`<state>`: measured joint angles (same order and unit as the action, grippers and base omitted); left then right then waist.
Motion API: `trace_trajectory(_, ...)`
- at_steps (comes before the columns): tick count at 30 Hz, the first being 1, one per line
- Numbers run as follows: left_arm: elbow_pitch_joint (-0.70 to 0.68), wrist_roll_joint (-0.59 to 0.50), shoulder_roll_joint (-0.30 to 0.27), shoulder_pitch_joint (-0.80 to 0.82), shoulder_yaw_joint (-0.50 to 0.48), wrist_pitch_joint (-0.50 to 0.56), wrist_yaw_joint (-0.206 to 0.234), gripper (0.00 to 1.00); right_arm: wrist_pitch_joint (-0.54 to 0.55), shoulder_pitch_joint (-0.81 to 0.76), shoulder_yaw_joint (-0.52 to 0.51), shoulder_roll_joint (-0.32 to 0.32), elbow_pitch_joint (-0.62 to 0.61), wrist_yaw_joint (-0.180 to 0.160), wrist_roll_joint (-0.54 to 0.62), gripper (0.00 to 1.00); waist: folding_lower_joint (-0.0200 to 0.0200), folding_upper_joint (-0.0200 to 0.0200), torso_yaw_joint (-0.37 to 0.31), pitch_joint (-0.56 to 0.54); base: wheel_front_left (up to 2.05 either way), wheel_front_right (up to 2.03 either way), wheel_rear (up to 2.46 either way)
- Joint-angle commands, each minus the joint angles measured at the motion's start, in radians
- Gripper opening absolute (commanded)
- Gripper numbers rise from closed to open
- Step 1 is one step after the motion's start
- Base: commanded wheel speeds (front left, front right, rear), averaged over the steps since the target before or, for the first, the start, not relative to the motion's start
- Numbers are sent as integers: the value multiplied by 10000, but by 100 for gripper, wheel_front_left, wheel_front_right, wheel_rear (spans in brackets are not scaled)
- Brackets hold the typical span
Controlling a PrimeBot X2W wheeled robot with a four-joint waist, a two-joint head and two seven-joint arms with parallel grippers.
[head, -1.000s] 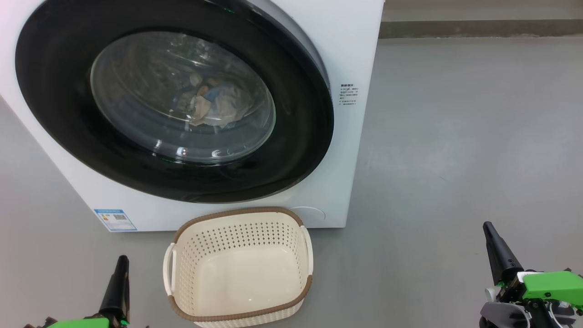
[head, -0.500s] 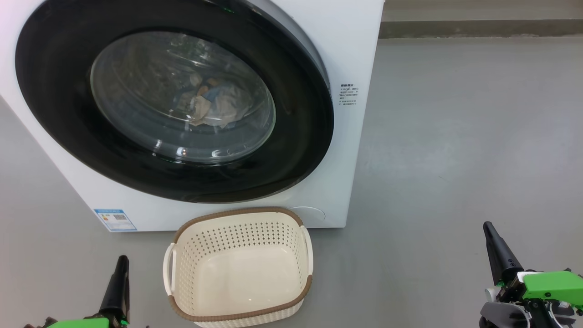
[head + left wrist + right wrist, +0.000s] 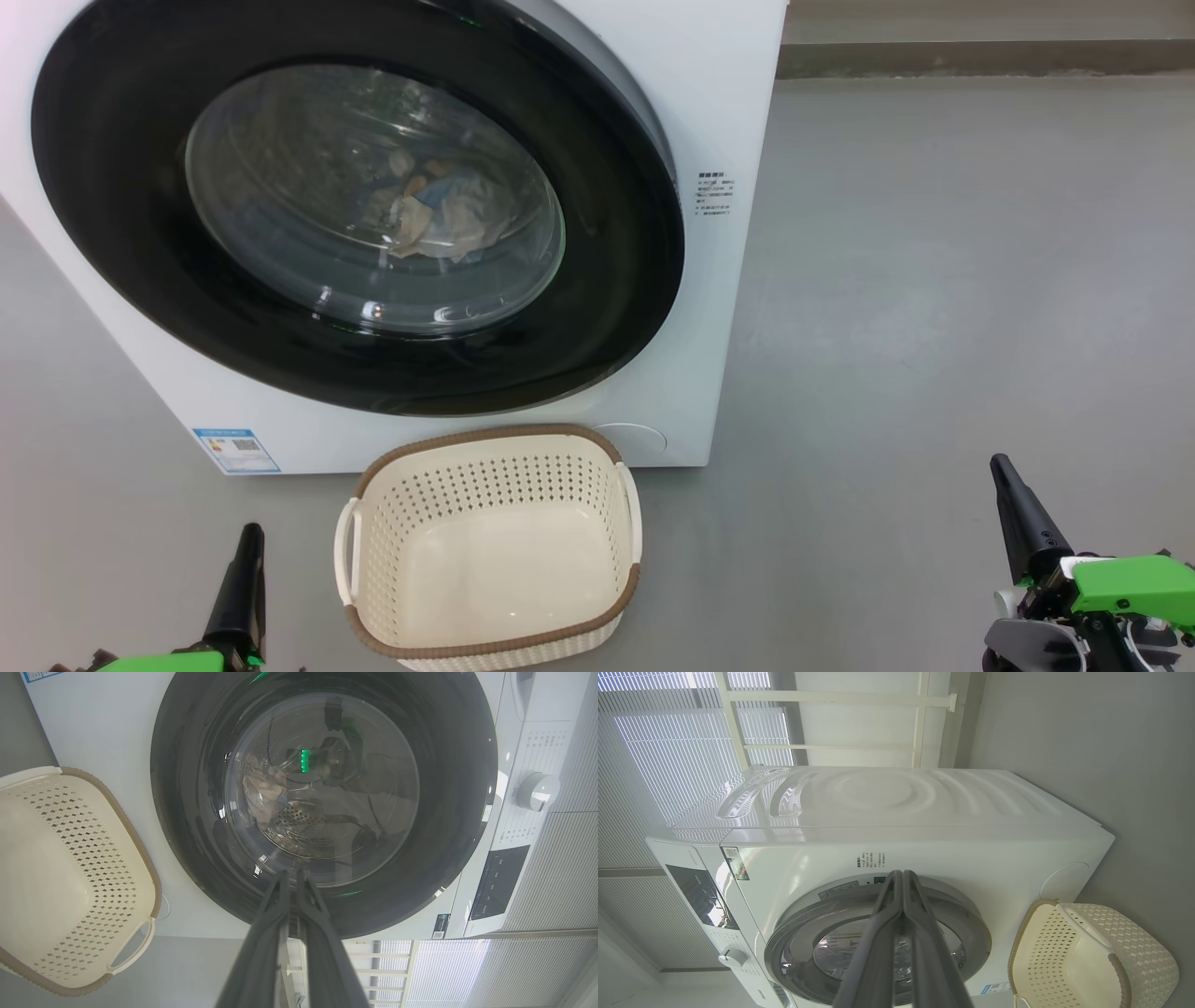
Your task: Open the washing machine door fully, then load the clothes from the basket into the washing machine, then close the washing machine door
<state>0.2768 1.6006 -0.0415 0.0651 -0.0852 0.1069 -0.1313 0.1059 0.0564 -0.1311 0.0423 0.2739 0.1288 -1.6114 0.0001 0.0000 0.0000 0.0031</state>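
Note:
The white washing machine (image 3: 724, 103) stands at the upper left, and its round black door (image 3: 140, 280) lies shut against the front. Through the glass window I see the clothes (image 3: 439, 210), light blue and cream, lying in the drum. The cream basket (image 3: 485, 435) sits on the floor just before the machine, with nothing in it. My left gripper (image 3: 249, 546) is shut, low at the left of the basket. My right gripper (image 3: 1006, 476) is shut, low at the far right. In the left wrist view the left gripper (image 3: 290, 876) points at the door (image 3: 187, 812), well short of it.
Grey floor (image 3: 934, 308) stretches to the right of the machine, ending at a low ledge (image 3: 980, 58) at the back. A blue label sticker (image 3: 235, 450) marks the machine's lower left. A dial (image 3: 537, 791) and dark panel (image 3: 497, 882) sit on the machine's control strip.

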Motion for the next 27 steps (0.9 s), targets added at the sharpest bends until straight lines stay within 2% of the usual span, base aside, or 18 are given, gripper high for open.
trace_trajectory(1, -319, 79, -87, 428, -286, 64, 6, 0, 55, 513, 194, 102, -293, 19, 10, 0, -1, 0, 0, 0, 0, 0, 0)
trace_trajectory(27, -319, 80, -87, 428, -286, 63, 6, 0, 64, 514, 183, 94, -292, 19, 20, 0, -1, 0, 0, 0, 0, 0, 0)
